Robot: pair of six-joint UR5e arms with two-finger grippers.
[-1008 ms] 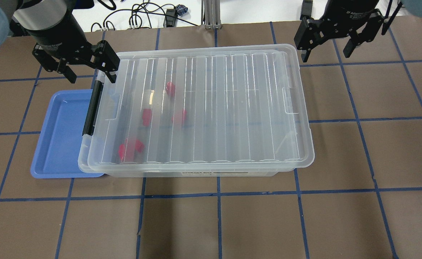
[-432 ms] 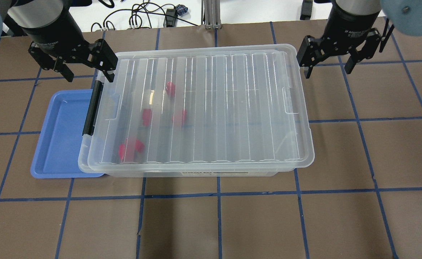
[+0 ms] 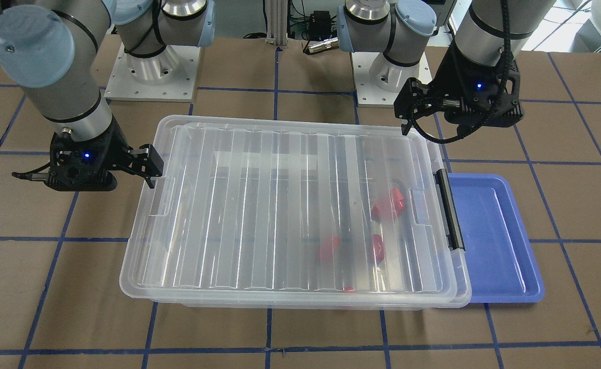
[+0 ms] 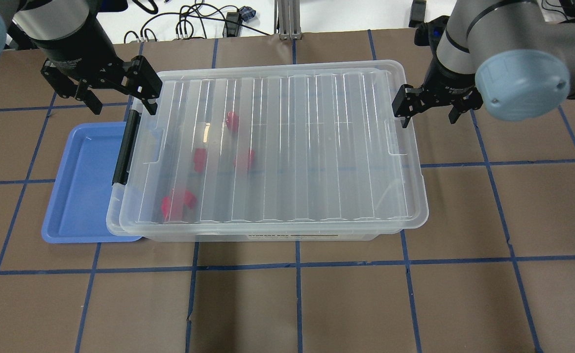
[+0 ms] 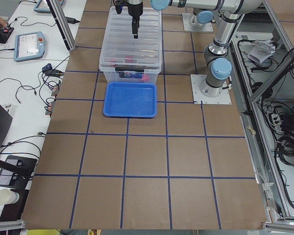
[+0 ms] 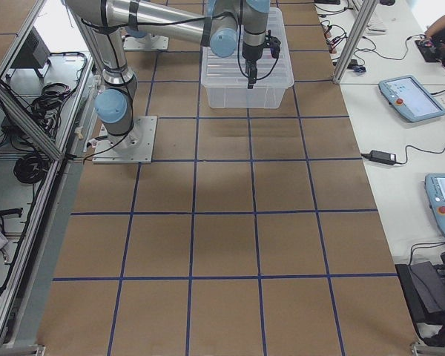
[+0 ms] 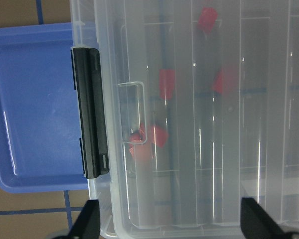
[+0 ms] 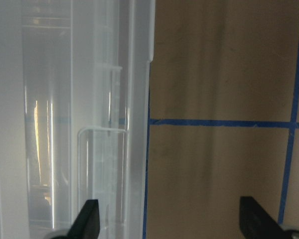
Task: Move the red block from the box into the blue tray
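The box (image 4: pixel 316 147) is a clear bin with its ribbed lid on and a black latch handle (image 4: pixel 124 147) at its left end. Several red blocks lie inside near that end, one at the back (image 4: pixel 232 120); they also show in the left wrist view (image 7: pixel 167 82). The blue tray (image 4: pixel 79 181) is empty, and the box's left end overlaps it. My left gripper (image 4: pixel 120 100) is open above the box's back left corner. My right gripper (image 4: pixel 429 117) is open at the box's right end, straddling its rim (image 8: pixel 139 124).
Brown table (image 4: pixel 488 220) with a blue tape grid. Cables lie beyond the back edge (image 4: pixel 194 24). The right arm's elbow (image 4: pixel 520 86) hangs over the table to the right of the box. Both arm bases (image 3: pixel 151 66) stand behind the box.
My right gripper has come down and moved toward the box's right end, still open. My left gripper has barely moved. The box, blocks and tray have not moved.
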